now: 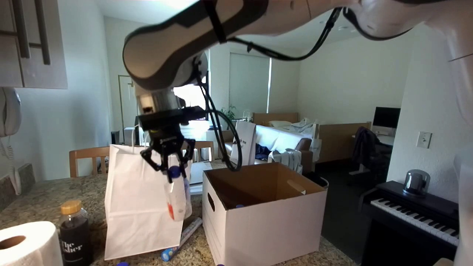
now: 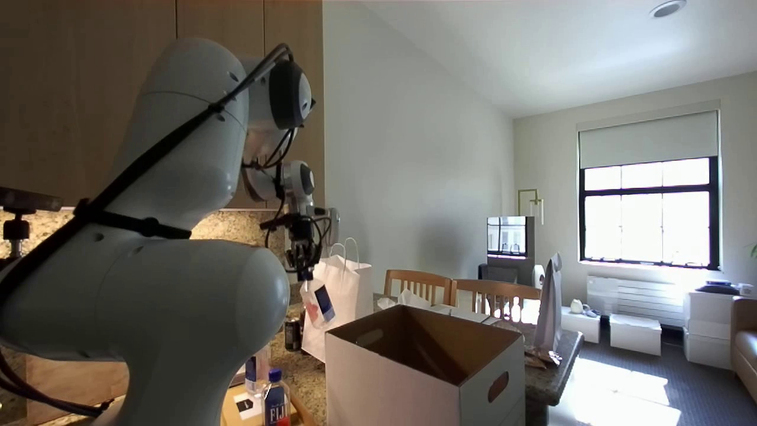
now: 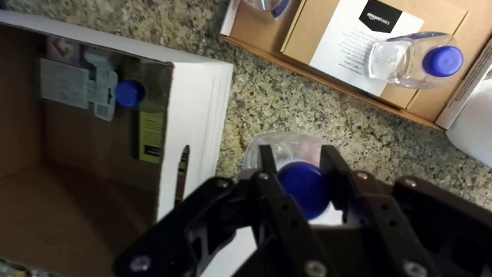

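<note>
One clear bottle (image 1: 176, 199) hangs from my pincer (image 1: 176, 173), which squeezes its blue cap (image 3: 303, 188). A big white box (image 1: 273, 229) is beside it, with one wall (image 3: 200, 115) between the bottle and the inside. A paper bag (image 1: 136, 207) stands near. Only my wrist view shows a yellow thing (image 3: 150, 134) in the box.

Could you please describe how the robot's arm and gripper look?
The arm is rounded and whitish, with dark trim; a black strap holds black cables along it. The gripper is black, with slim fingers, hinged linkages and silvery screws.
</note>
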Robot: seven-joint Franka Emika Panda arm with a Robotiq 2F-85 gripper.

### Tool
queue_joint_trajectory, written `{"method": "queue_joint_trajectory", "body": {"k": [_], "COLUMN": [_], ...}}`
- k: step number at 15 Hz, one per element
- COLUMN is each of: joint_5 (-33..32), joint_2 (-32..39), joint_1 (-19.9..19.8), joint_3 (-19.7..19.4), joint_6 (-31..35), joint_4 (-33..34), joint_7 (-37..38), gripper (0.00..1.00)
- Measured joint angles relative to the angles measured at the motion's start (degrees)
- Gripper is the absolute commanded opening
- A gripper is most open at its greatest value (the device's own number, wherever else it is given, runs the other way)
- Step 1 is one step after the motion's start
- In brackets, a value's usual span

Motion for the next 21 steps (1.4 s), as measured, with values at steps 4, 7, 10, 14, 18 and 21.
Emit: {"method": "queue_joint_trajectory", "body": {"k": [4, 7, 10, 14, 18, 21], "joint_5": [1.4, 4.8, 9.7, 10.6, 10.6, 12.4], "joint_2": [-9.8, -16.6, -21.0, -22.2, -19.3, -13.1], "joint_1": [-3.6, -9.5, -17.0, -26.3, -34.2, -38.3], "joint_3": [0.6, 0.6, -1.3, -6.2, -11.8, -15.2], "joint_6": [-8.8, -12.3, -16.4, -16.9, -10.0, -8.0], "joint_4": [1.1, 0.9, 0.9, 0.2, -1.6, -0.9], "joint_7": [4.5, 5.0, 2.9, 0.1, 0.0, -2.2], "gripper": [0.14, 0.14, 0.14, 0.14, 0.14, 0.14]}}
